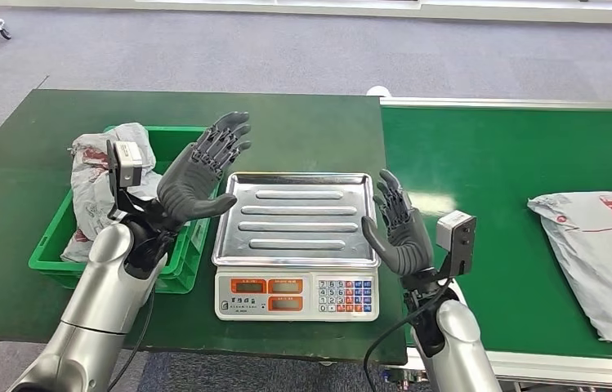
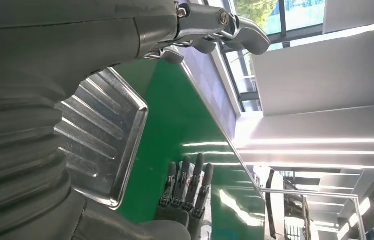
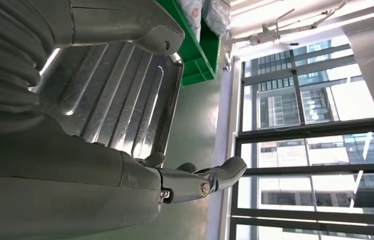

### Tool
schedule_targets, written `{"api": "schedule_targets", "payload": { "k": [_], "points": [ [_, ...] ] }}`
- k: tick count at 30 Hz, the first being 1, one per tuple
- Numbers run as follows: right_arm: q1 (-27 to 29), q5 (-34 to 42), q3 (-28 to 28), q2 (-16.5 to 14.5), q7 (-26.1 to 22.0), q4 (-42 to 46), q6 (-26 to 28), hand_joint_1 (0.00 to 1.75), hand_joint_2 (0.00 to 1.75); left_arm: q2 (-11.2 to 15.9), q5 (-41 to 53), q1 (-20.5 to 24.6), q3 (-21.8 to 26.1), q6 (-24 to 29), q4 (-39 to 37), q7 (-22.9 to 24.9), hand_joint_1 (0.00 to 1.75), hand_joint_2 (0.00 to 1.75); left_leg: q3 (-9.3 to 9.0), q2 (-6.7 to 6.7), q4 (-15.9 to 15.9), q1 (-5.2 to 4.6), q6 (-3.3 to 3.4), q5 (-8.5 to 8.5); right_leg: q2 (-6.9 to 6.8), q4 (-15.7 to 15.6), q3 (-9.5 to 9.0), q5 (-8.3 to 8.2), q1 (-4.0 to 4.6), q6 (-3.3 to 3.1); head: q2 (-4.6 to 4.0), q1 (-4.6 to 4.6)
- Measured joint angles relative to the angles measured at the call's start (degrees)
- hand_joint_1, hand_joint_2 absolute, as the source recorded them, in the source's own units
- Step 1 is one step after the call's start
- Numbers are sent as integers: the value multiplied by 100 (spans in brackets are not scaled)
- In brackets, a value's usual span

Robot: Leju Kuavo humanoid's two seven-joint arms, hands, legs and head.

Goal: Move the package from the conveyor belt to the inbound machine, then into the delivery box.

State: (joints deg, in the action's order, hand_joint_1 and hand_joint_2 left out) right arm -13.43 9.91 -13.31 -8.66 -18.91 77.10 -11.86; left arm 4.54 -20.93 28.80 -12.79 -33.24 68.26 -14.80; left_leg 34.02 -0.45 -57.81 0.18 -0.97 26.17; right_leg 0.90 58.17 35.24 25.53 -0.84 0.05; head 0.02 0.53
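Two silver metal arms end in dark grey, many-fingered hands: left hand [image 1: 198, 175], right hand [image 1: 396, 229]. A small boxy camera sits beside each wrist. A black cable loops below the right hand. Grey ribbed covers wrap both wrists.

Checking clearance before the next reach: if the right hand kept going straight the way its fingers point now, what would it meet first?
The right hand is open, fingers pointing up and away beside the scale's tray. That line looks free above the table; depth is hard to judge. The package lies off to its right.
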Motion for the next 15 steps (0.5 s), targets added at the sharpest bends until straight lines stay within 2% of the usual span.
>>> {"api": "schedule_targets", "payload": {
  "k": [3,5,7,9,11,12,14,15],
  "points": [
    [-78,43,-37,-18,38,-93,109,0,175,-237,467,-3,-16,619,-95,-41,0,175,4,-4,0,0,0,0,-3,0,0,1,0,1,0,1],
    [-214,50,-77,-66,100,-271,281,0,175,-526,846,-25,-43,1222,-254,-117,0,87,6,-7,0,-1,2,0,-6,0,-1,0,-2,3,0,-1],
    [-345,51,-117,-117,173,-460,441,0,87,-779,1074,-60,-73,1693,-422,-182,0,0,7,-8,-1,-1,3,-1,-6,0,-2,-2,-5,5,0,-2],
    [-390,52,-133,-138,202,-528,496,0,0,-870,1144,-76,-89,1863,-485,-207,0,0,7,-8,-1,-1,4,-1,-6,0,-2,-3,-6,7,0,-2],
    [-396,51,-134,-139,207,-542,507,0,0,-888,1147,-78,-91,1872,-490,-209,0,0,7,-8,-1,-1,4,-1,-6,0,-2,-3,-6,7,0,-1],
    [-462,37,-163,-160,219,-657,597,0,0,-980,1266,-104,-102,2065,-574,-270,0,44,8,-8,-2,-1,4,-1,-6,0,-1,-4,-7,8,0,-1],
    [-698,-28,-292,-220,201,-1051,892,0,87,-1252,1738,-187,-124,2773,-796,-394,0,131,10,-8,-4,-2,4,-1,-6,0,0,-5,-6,10,0,0],
    [-795,-54,-343,-246,195,-1212,1014,0,116,-1364,1932,-222,-134,3064,-892,-453,0,175,10,-9,-4,-2,4,-1,-5,0,0,-6,-6,11,0,0]
  ]
}}
